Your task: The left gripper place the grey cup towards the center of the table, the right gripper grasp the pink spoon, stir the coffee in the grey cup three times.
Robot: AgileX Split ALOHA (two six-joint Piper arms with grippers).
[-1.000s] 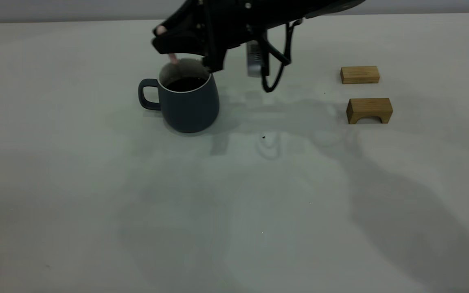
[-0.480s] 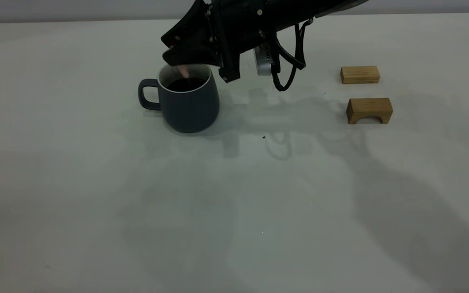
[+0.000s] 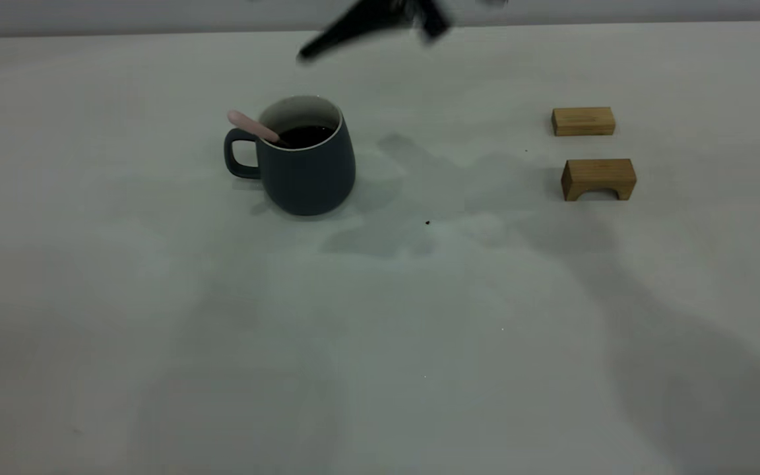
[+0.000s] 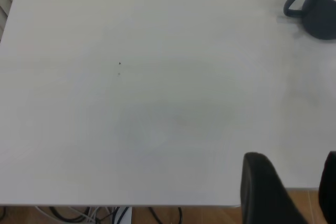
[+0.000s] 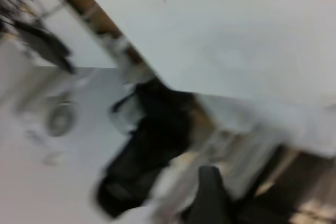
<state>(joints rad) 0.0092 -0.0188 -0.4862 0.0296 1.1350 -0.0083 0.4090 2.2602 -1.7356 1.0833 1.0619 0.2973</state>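
Plain grey wall [image 3: 90, 13] behind; wooden floor [image 4: 157, 214] below.

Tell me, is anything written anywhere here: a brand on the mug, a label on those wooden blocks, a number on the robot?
No readable text shows in any view.
The grey cup: plain, no logo or lettering.
The pink spoon: unmarked.
The two wooden blocks: bare wood, no labels.
The right gripper: only a blurred dark shape at the exterior view's top edge; any marking is unreadable.

Lab-like bench: bare table [image 3: 380, 343], cables [image 4: 79, 214] beneath.
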